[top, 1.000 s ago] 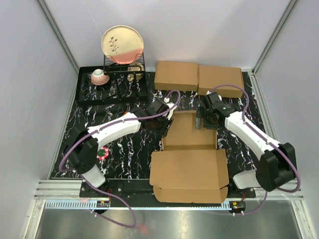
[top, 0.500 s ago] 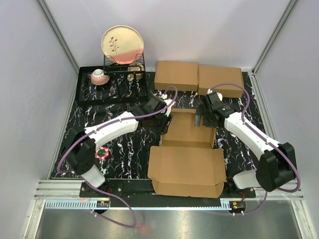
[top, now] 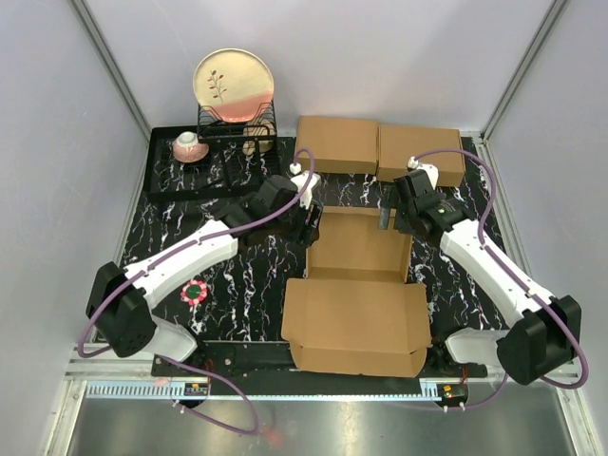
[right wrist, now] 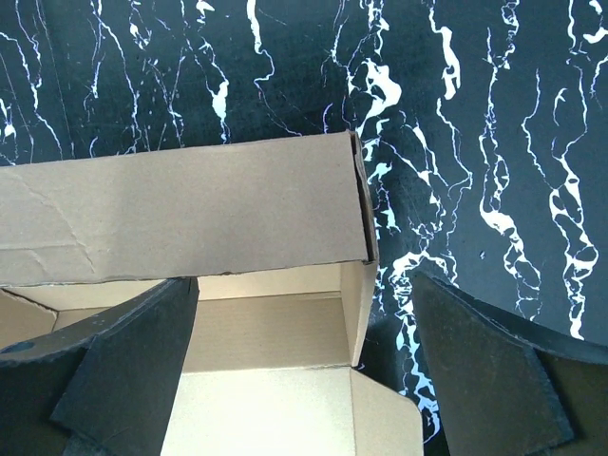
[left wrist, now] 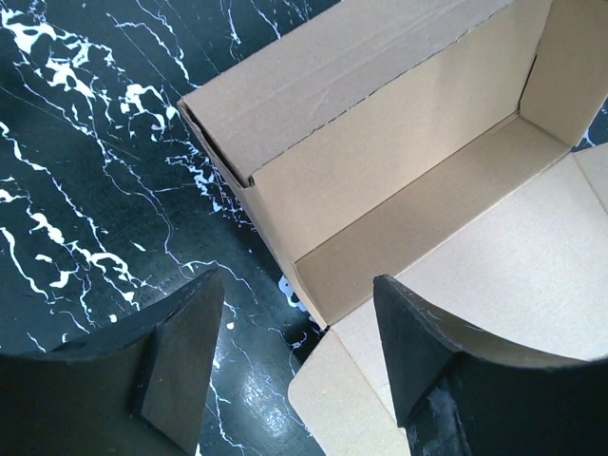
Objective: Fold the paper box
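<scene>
One paper box (top: 356,323), left hand (top: 311,232), right hand (top: 383,222)

Bright, even overhead light, soft shadows; sharp up top, blurry fingers (left wrist: 180,361) close in wrist views.

The table (top: 237,294) has a black top with white veins like marble; the paper box (top: 356,323) lies open around its middle, its wide flap toward the near edge. A flat brown box (top: 337,144) and a second brown box (top: 421,154) lie side by side, touching, at the far edge; a black tray (top: 171,180) stands in the far left corner; a small red and green round thing (top: 195,292) lies left of the paper box.
</scene>
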You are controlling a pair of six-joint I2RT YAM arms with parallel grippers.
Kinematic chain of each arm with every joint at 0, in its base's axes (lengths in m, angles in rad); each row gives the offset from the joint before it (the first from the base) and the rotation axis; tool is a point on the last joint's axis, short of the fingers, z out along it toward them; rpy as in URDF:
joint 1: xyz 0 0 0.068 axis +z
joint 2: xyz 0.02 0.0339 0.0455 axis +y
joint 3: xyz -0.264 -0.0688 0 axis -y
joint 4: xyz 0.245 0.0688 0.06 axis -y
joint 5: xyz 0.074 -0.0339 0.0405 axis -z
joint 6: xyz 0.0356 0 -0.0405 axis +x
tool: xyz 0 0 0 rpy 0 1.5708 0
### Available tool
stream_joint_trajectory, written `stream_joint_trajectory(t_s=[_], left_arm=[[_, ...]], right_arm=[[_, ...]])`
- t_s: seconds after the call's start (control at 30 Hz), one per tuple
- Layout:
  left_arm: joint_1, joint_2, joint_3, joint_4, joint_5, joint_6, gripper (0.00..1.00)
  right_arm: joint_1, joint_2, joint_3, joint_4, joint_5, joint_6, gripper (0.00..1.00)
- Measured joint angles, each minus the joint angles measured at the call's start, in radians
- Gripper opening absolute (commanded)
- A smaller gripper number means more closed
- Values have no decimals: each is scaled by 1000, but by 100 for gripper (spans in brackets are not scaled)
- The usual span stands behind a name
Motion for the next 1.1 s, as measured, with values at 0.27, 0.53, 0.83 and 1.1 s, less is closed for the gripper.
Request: stream_joint_trajectory(t_s=[0.27, 0.53, 0.83, 1.1], left_arm=[[6, -32, -21, 26, 0, -3, 65], [31, 76, -25, 42, -8, -20, 64], [106, 266, 133, 19, -24, -14, 63], [136, 275, 153, 12, -14, -11, 63]], right_arm=[[0, -13, 5, -10, 11, -1, 96], [-14, 107, -2, 56, 16, 3, 96], [-48, 254, 91, 63, 16, 0, 99], [-51, 235, 145, 79, 17, -4, 100]])
